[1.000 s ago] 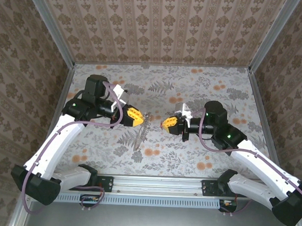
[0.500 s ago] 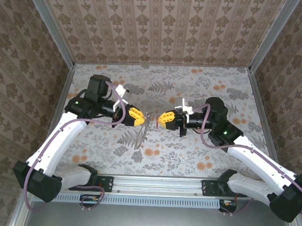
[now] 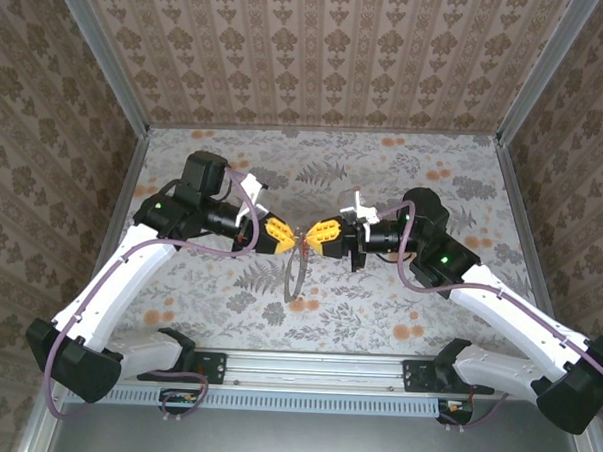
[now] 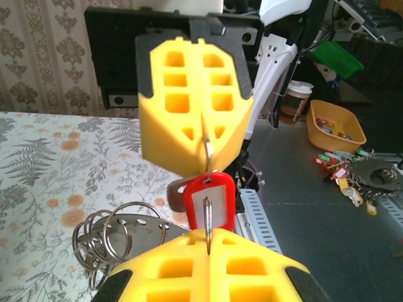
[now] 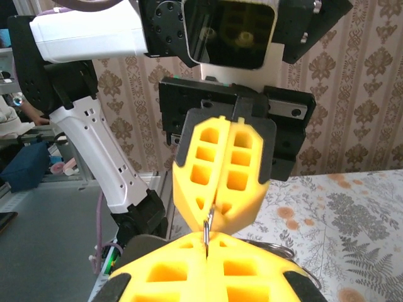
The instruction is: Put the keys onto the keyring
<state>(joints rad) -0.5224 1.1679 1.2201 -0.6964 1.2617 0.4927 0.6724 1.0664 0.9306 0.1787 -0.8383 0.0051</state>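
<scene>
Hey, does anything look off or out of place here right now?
Nothing is spilled or broken. The left gripper, shut on the keyring, sits tip to tip with the right gripper, shut on the keys, above the table. Only oddity: several rings dangle tangled beside the left gripper.

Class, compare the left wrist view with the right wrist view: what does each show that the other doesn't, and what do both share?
Left wrist view: the red-tagged keys hanging under the right tool, and an orange bin beyond the table. Right wrist view: the left arm's white link behind the left tool. Both: two shut yellow tools tip to tip, with part of the keyring beside them.
</scene>
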